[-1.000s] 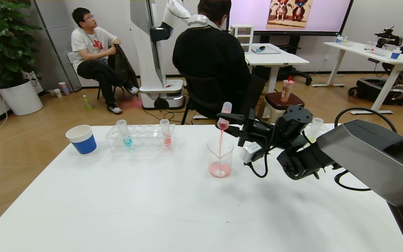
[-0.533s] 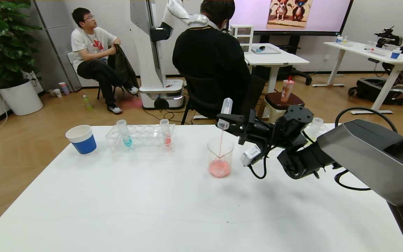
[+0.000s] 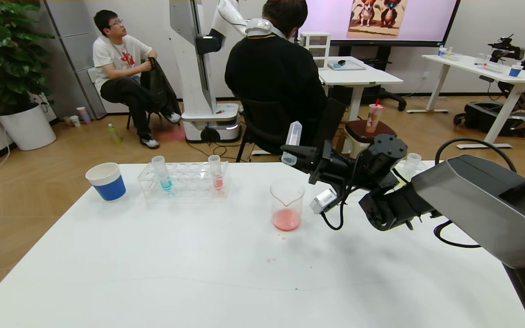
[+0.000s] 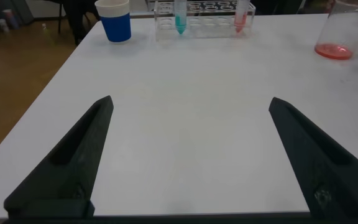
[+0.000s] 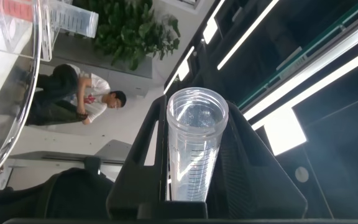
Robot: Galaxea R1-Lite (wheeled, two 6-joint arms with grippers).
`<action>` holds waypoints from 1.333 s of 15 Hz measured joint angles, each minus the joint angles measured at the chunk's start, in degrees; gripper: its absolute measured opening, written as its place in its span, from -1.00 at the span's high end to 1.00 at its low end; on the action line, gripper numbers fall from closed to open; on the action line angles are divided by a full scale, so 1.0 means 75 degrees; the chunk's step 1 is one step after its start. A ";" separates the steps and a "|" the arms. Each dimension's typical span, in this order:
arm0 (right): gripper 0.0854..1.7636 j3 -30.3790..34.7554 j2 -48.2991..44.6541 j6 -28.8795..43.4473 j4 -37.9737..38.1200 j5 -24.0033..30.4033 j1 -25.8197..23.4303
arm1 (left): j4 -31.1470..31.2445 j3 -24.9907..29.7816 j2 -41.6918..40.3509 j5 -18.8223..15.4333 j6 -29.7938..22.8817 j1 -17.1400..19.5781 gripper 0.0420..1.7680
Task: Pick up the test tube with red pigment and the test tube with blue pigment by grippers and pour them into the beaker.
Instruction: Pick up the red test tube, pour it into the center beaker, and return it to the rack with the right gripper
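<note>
The right gripper (image 3: 300, 157) is clamping an emptied test tube (image 3: 292, 140), mouth tipped above the beaker (image 3: 287, 203) to drain; the left gripper (image 4: 188, 158) is waiting open.

Table top (image 3: 198, 273): smooth, matt white, probably laminate. Beaker (image 3: 287, 204): clear and glossy — glass or plastic cannot be told. Held tube (image 5: 194, 146): clear glossy plastic with printed graduation marks. Rack (image 3: 183, 180): transparent, glossy plastic. Cup (image 3: 106, 181): matt paper, blue and white. Right gripper (image 3: 295, 157) and left gripper (image 4: 185, 158): matt black plastic — fingers faintly textured.
</note>
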 joint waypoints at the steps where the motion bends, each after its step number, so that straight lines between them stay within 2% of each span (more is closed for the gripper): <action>1: 0.48 0.0003 0.0008 0.0000 0.0000 -0.0002 -0.0005 | 0.0002 0.0000 0.0000 0.0000 0.0003 0.0000 -0.98; 9: 0.48 0.0003 0.0011 0.0093 0.0011 -0.0060 -0.0075 | 0.0000 0.0000 0.0000 0.0000 0.0003 0.0000 -0.98; 11: 0.48 -0.0078 -0.0011 0.0658 0.0034 -0.0215 -0.0037 | 0.0000 0.0000 0.0000 0.0000 0.0000 0.0000 -0.98; 15: 0.48 -0.0424 -0.0315 0.3729 0.0000 -0.1136 -0.0018 | 0.0000 0.0000 0.0000 0.0003 0.0000 0.0000 -0.98; 16: 0.48 -0.0351 -0.0426 0.4738 -0.0122 -0.1681 0.0070 | 0.0000 0.0000 0.0000 0.0000 0.0003 0.0000 -0.98; 19: 0.48 -0.0002 -0.0727 0.7443 -0.0735 -0.4172 0.0349 | 0.0000 0.0000 0.0000 0.0000 0.0003 0.0000 -0.98; 20: 0.48 0.0153 -0.0827 0.8086 -0.0813 -0.4948 0.0462 | 0.0000 0.0000 0.0000 0.0003 0.0007 0.0000 -0.98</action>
